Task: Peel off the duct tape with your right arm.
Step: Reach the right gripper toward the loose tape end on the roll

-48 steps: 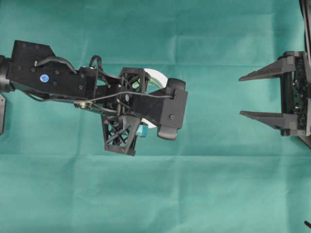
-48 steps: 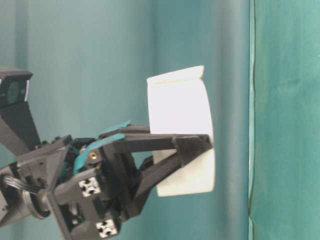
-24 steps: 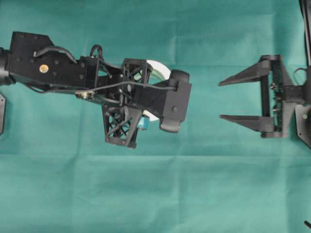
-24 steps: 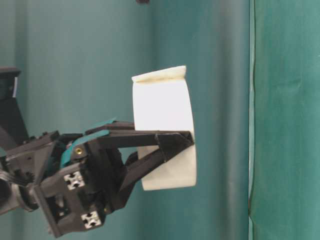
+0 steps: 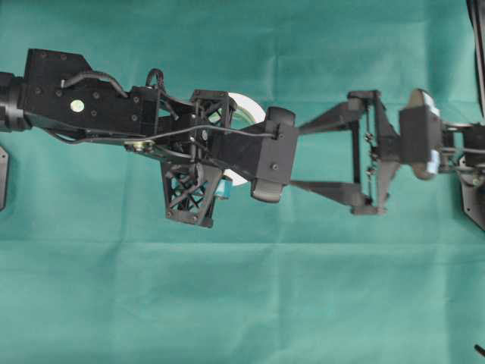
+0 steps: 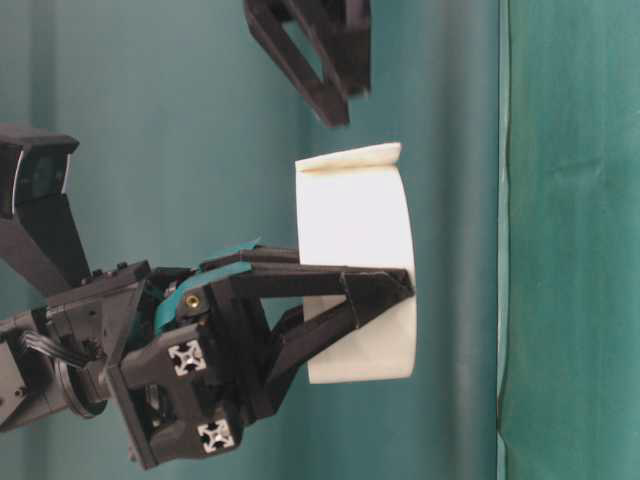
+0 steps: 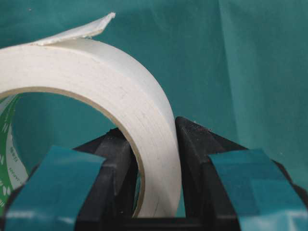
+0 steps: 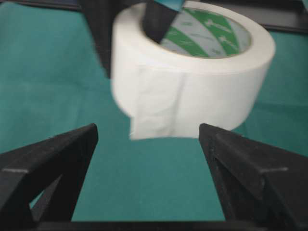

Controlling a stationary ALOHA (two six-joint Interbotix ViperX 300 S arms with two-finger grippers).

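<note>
The duct tape [image 8: 192, 82] is a wide white roll with a green-printed core, held up off the cloth. My left gripper [image 7: 151, 127], with teal-taped fingers [image 7: 53, 187], is shut on the roll's wall, one finger inside the core and one outside. A loose strip end [image 8: 159, 113] peels from the roll and faces my right gripper [image 8: 148, 132]. That gripper stands open, its plain black fingers level with the strip and just short of it, nothing between them. From overhead the right gripper [image 5: 297, 155] reaches up against the left wrist block [image 5: 269, 155], which hides most of the roll [image 5: 246, 106].
Green cloth [image 5: 242, 303] covers the whole table, with a crease running across it below the arms. Black fixtures sit at the left edge [image 5: 2, 178] and right edge [image 5: 474, 205]. In the table-level view the right gripper [image 6: 320, 60] hangs just above the strip end [image 6: 350, 157].
My right arm has travelled left from the right edge until its open fingers are just short of the roll. The left arm keeps its grip and has shifted only slightly.
</note>
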